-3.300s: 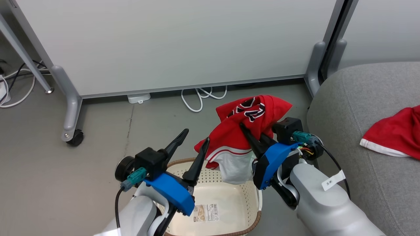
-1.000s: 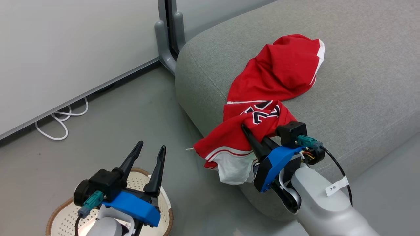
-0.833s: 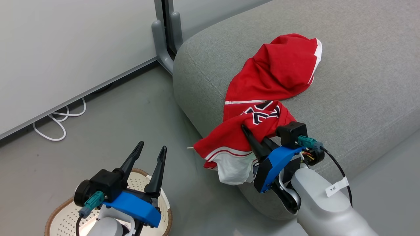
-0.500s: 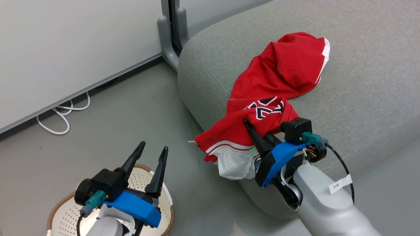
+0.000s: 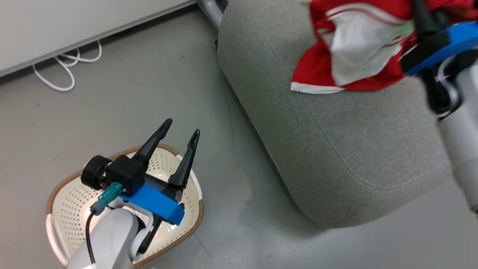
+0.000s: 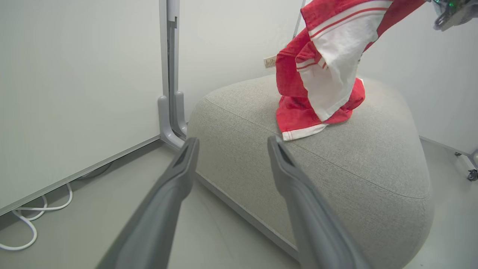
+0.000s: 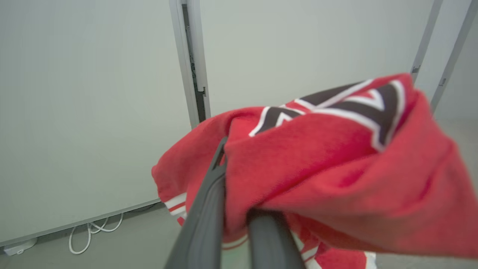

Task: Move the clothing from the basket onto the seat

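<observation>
Two red clothes (image 6: 336, 48), one hanging.
Right gripper (image 7: 239, 164) pinches it above the seat (image 5: 336, 149); left gripper (image 5: 182, 127) has fingers apart over the basket (image 5: 69, 201). Dropped by the edge, it could slip off.

The basket (image 5: 74, 194) stands on the floor (image 5: 112, 93) at the head view's lower left, under the left gripper (image 5: 182, 127), and the seat (image 5: 336, 149) lies to its right, apart from it. A first garment (image 6: 298, 119) lies on the seat's top, and a second garment (image 6: 336, 67) hangs just above it from the right gripper (image 7: 236, 220). Behind the seat's left end stands a partition post (image 6: 170, 74), with a cable (image 5: 58, 89) on the floor left of it.
</observation>
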You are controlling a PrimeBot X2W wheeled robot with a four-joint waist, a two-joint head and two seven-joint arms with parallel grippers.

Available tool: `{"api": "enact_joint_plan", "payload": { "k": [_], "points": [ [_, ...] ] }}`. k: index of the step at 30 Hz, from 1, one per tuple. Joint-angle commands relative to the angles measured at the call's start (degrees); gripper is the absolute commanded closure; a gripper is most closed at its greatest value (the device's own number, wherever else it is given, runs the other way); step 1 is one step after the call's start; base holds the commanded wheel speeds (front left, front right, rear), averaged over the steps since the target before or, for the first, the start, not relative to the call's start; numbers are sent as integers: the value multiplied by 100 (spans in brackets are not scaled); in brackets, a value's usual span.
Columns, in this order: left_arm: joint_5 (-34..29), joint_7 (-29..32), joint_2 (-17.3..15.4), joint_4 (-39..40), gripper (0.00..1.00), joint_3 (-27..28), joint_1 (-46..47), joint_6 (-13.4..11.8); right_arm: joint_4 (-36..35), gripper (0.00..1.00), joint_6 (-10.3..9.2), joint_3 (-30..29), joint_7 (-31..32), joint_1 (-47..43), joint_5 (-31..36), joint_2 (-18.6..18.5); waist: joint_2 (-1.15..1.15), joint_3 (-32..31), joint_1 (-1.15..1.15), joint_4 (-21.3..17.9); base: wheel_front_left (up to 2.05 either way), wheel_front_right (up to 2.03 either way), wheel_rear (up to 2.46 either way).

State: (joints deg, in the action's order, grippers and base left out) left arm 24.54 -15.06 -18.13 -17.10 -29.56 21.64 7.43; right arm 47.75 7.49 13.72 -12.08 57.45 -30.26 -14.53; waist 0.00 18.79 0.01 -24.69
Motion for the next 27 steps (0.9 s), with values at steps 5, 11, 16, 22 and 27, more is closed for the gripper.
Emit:
{"api": "enact_joint_plan", "payload": {
  "k": [5, 11, 16, 22, 27],
  "points": [
    [-50, -17, -125, 128, 0, -238, 538, 8, 127, 100, 1, -888, 130, 714, 222, -873, 0, 883, -1, 651, 0, 0, 0],
    [-151, -17, -219, 319, 0, -336, 994, 8, 345, 100, 1, -1848, -5, 878, 331, -1327, 0, 1579, -1, 995, 0, 0, 0],
    [-234, -17, -262, 484, 0, -345, 1295, 9, 681, 100, 1, -2493, -155, 744, 474, -1382, 0, 2048, -1, 1210, 0, 0, 0],
    [-307, -17, -270, 573, 0, -300, 1416, 8, 1031, 100, 1, -2921, -269, 649, 763, -1168, 0, 2272, -1, 1285, 0, 0, 0],
    [-333, -17, -244, 546, 0, -290, 1419, 9, 1129, 100, 1, -3065, -296, 715, 1067, -1041, 0, 2280, -1, 1311, 0, 0, 0]
  ]
}}
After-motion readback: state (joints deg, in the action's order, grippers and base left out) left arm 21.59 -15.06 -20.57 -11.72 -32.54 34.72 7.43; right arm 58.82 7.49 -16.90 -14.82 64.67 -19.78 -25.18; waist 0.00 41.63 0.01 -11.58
